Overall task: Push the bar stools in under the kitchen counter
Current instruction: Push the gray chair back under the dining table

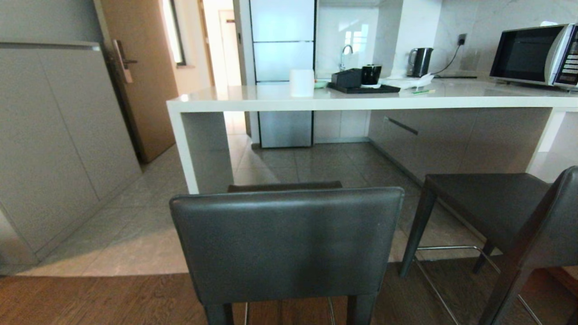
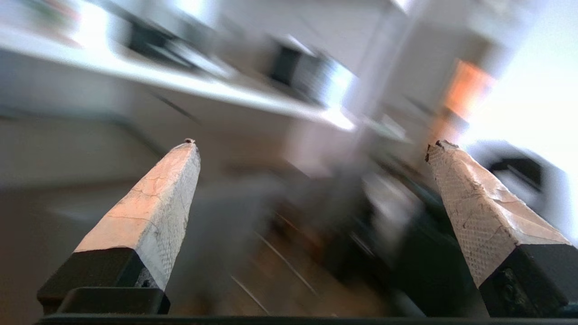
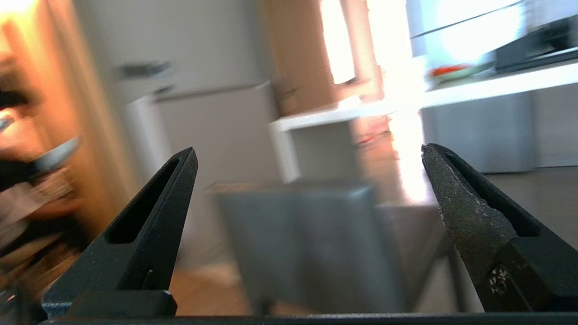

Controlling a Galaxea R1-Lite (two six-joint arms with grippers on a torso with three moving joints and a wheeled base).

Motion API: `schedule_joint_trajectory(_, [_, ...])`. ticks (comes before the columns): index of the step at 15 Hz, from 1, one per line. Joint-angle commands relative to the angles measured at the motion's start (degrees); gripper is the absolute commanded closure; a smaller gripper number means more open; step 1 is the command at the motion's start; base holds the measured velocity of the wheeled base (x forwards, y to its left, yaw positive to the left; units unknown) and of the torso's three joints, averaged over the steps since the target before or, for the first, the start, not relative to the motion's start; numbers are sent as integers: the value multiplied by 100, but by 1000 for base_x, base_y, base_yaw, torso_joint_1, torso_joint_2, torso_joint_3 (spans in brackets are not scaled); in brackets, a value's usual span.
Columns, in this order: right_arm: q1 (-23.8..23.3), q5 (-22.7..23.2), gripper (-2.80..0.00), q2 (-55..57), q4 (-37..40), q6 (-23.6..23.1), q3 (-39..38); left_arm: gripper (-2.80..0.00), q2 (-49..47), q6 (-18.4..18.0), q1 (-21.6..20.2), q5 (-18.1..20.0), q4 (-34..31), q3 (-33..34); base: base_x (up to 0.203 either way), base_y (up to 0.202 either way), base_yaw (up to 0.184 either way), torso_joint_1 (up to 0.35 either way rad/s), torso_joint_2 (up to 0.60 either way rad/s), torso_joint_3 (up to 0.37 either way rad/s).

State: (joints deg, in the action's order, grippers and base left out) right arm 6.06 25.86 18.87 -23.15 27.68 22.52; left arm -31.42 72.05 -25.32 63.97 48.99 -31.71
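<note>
Two bar stools stand in front of the kitchen counter (image 1: 271, 104), a thick glossy white slab. The nearer stool (image 1: 286, 243) faces the counter, its dark grey backrest towards me, directly ahead. The second stool (image 1: 492, 212) stands at the right, turned sideways. Neither arm shows in the head view. My left gripper (image 2: 311, 146) is open with nothing between its fingers; its view is smeared, with dark stool shapes ahead. My right gripper (image 3: 309, 151) is open and empty, and a grey stool backrest (image 3: 298, 243) shows ahead of it, apart from the fingers.
On the counter sit a white roll (image 1: 301, 82), a black tray with cups (image 1: 363, 85), a kettle (image 1: 420, 62) and a microwave (image 1: 533, 55). A grey cabinet wall (image 1: 54, 144) stands at the left beside a wooden door (image 1: 140, 76). Tile floor lies under the counter, wood floor nearer me.
</note>
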Motion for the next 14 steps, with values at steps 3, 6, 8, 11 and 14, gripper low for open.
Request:
schedule_joint_trajectory(3, [7,34,-280,-287,81,0,218,-280,961,83,1753,604,-1171,-516,0,0,0,0,0,0])
schedule_joint_trajectory(6, [-80,-86,-280,-292,357,-72,531,-280,1630,119,2738,764,-1781,-682,0,0,0,0,0,0])
schedule_joint_trajectory(8, [-561,32,-280,-338,730,-103,730,-280,2088,125,2600,818,-2168,-677,0,0,0,0,0,0])
schedule_joint_trajectory(11, [-796,285,-280,-609,873,-312,736,-280,2681,117,2501,810,-2517,-413,0,0,0,0,0,0])
schedule_joint_trajectory(14, [-733,-37,-280,-782,879,-668,263,-280,3120,75,2504,320,-2715,135,0,0,0,0,0,0])
